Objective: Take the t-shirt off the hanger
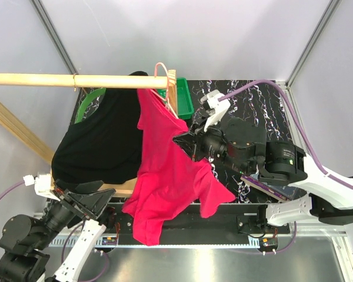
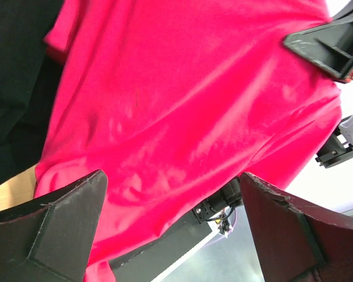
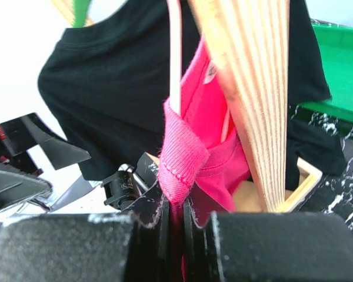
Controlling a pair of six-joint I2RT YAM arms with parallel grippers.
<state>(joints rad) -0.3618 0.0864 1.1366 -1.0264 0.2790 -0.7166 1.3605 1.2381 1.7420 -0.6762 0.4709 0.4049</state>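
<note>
A red t-shirt [image 1: 167, 170] hangs from a pink hanger [image 1: 159, 70] on the wooden rail [image 1: 70, 80]. My right gripper [image 1: 185, 141] is shut on the shirt's ribbed collar [image 3: 179, 158], with the cloth pinched between the jaws just below the thin pink hanger arm [image 3: 174, 56]. My left gripper [image 1: 85, 202] is open and empty, low at the left beside the shirt's hem. In the left wrist view the red cloth [image 2: 182, 100] fills the space above the spread fingers [image 2: 59, 217].
A black t-shirt [image 1: 103, 141] hangs on a green hanger [image 1: 88, 101] just left of the red one. A wooden frame [image 3: 253, 88] stands close to the right of the collar. A green bin [image 1: 183, 100] sits behind on the black marbled mat [image 1: 265, 106].
</note>
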